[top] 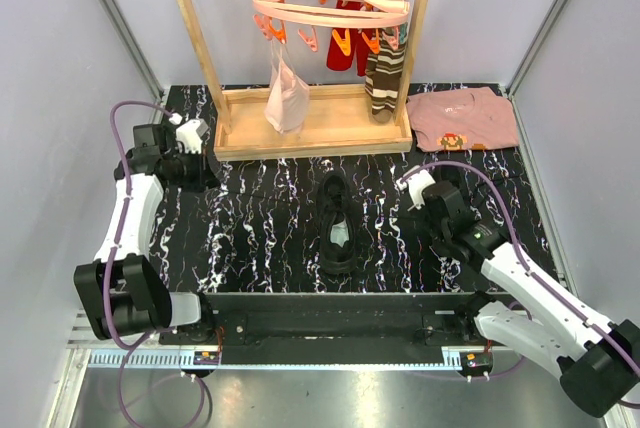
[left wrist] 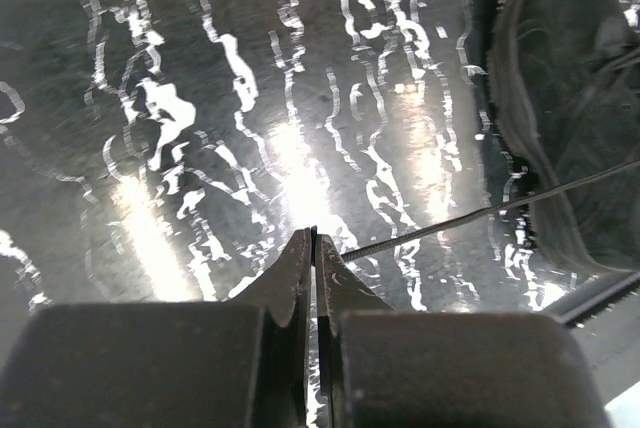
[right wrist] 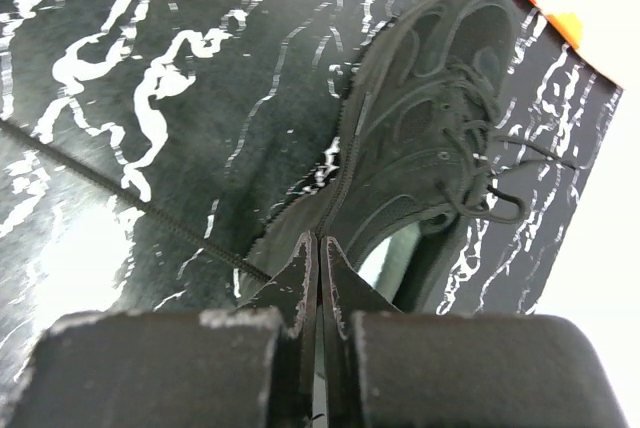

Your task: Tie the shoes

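One black lace-up shoe (top: 337,223) lies at the table's middle, toe away from the arms, with its pale insole (right wrist: 385,253) showing; a second shoe lies at the right, partly hidden under my right gripper. My left gripper (top: 202,170) is far left of the shoe. In the left wrist view it (left wrist: 314,238) is shut on a thin black lace (left wrist: 480,216) that runs taut to the right toward the shoe (left wrist: 570,98). My right gripper (top: 410,200) is right of the shoe. In the right wrist view it (right wrist: 318,240) is shut on the other lace (right wrist: 120,188), with the second shoe (right wrist: 420,128) just ahead.
A wooden rack (top: 310,123) stands at the back with a pink hanger, a white garment (top: 287,93) and a striped brown sock (top: 384,78). A pink folded shirt (top: 465,118) lies at the back right. The enclosure's walls close in both sides.
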Controlling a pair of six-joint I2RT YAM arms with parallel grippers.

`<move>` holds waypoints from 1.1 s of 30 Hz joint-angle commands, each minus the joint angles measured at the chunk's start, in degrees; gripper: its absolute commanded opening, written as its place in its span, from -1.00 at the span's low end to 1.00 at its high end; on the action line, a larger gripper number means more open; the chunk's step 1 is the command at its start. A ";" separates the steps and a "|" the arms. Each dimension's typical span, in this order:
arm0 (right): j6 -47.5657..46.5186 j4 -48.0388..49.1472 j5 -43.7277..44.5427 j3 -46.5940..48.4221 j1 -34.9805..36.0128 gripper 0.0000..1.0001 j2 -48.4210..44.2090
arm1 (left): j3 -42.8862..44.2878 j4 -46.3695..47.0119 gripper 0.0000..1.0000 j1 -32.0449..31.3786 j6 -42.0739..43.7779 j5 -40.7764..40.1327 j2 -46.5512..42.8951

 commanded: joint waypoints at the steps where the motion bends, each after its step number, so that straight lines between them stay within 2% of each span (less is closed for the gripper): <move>1: -1.45 3.71 3.15 0.43 -1.81 -1.00 0.26 | -0.72 4.17 -1.00 2.00 0.55 -3.92 -2.03; 13: -2.06 4.85 3.24 -0.09 -4.80 -1.00 -0.80 | 1.04 8.75 -1.00 5.43 -2.88 -5.59 -2.38; 22: -5.84 5.29 4.30 -2.64 -5.51 -1.00 -0.36 | 0.78 8.40 -1.00 7.45 -1.21 -4.90 -1.50; 33: -7.95 14.34 -2.38 -5.28 -5.51 -1.00 10.71 | -4.84 7.87 -1.00 7.19 -2.08 -3.14 4.64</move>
